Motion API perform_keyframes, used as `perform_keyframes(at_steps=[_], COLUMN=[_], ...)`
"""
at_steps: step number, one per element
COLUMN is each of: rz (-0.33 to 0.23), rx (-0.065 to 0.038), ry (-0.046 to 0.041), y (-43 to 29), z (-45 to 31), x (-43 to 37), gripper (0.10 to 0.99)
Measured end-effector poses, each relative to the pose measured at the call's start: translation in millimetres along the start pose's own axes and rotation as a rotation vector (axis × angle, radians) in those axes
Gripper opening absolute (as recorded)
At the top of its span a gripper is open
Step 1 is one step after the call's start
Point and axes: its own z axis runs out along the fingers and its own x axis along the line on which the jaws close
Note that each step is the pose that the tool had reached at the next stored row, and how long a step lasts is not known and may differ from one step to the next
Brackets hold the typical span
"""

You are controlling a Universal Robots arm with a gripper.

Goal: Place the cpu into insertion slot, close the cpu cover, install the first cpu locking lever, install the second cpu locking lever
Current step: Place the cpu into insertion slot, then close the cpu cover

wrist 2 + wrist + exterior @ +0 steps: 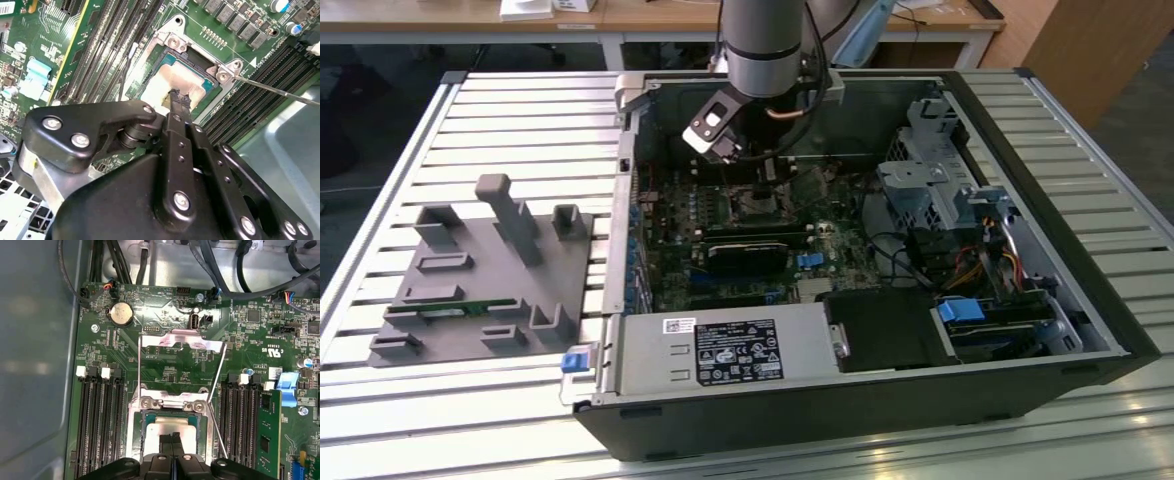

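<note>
The cpu (172,425), a pale silvery square, lies flat in the insertion slot (134,432) on the green board; both wrist views show it (167,80). My gripper (171,440) is shut, and its black fingertips (175,99) are pressed together right over the chip's top with nothing between them. The cpu cover (182,340), a thin metal frame, stands raised behind the slot. A thin locking lever (280,92) sticks out from the slot's corner, unlatched. In the exterior view my gripper (754,185) hangs inside the open computer case above the slot (755,205).
Rows of black memory slots (97,425) flank the socket on both sides. In the case are a black block (750,255), a power supply (720,350), a drive cage (927,185) and loose cables (240,270). A grey fixture (480,280) lies at the exterior view's left.
</note>
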Motion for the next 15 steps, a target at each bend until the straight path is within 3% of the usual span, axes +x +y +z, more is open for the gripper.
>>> perform_keyframes(at_steps=[15], rz=[0.000], rx=[0.000], ry=[0.0004], y=[0.4], z=[-5.3], x=[-0.1], gripper=[0.122])
